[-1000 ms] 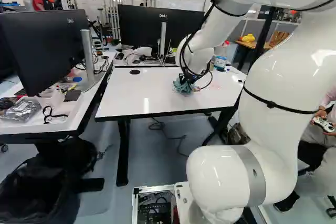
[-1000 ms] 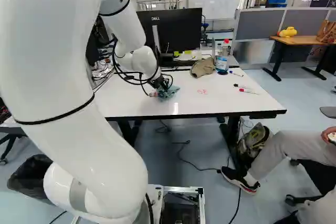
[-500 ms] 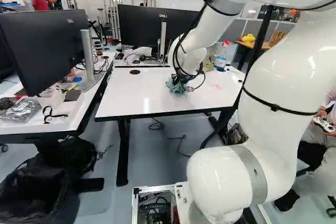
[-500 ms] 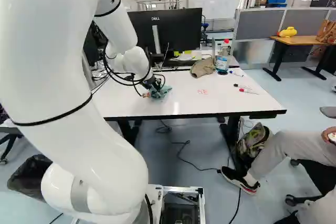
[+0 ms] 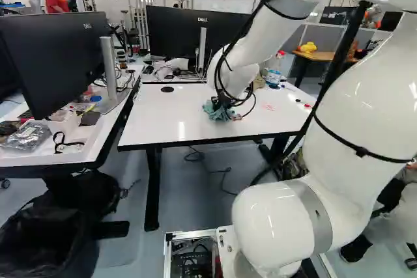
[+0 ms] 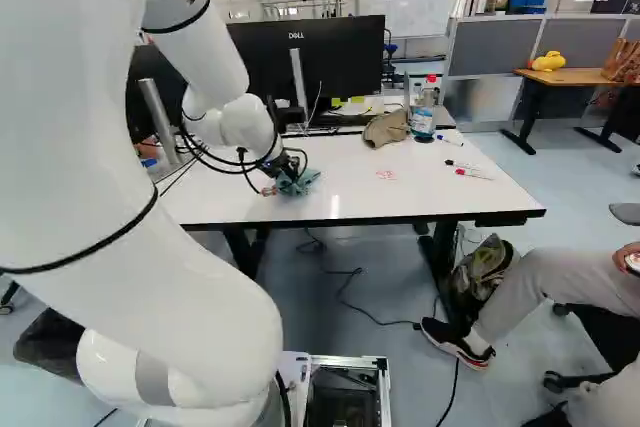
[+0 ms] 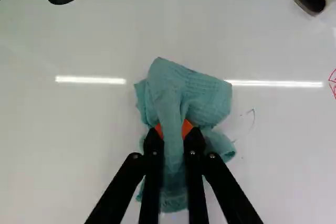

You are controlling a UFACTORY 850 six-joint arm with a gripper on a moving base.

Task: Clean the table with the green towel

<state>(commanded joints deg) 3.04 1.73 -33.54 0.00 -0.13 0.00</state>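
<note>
The wiping step looks to be in hand. The black two-fingered gripper with orange pads [image 7: 173, 128] is clamped on a crumpled blue-green cloth towel [image 7: 184, 87], with a fold of it pinched between the pads and the rest spread out ahead and to both sides. The towel is down at the white rectangular table with a black edge [image 5: 153, 118], left of the red scribbled marks [image 6: 387, 175], and appears to rest on its surface; how hard it presses, I cannot tell.

A thin, faint dark stroke [image 7: 252, 116] lies just beside the towel, between it and the red scribbled marks, so both spots seem to need cleaning. The next move calls for holding the cloth low and sweeping it right, first over the faint stroke, then across the red scribbled marks, probably in several overlapping passes.

The grip looks secure, but the bunched cloth could ride up or leave the fingertips rubbing the surface, so light, even pressure would suit. Farther right, the tan fabric item [image 6: 386, 128] and the clear plastic bottle with a red cap [image 6: 424, 117] stand toward the far edge, with the slim marker pens [image 6: 473, 175] nearer; a wide stroke could knock these.
</note>
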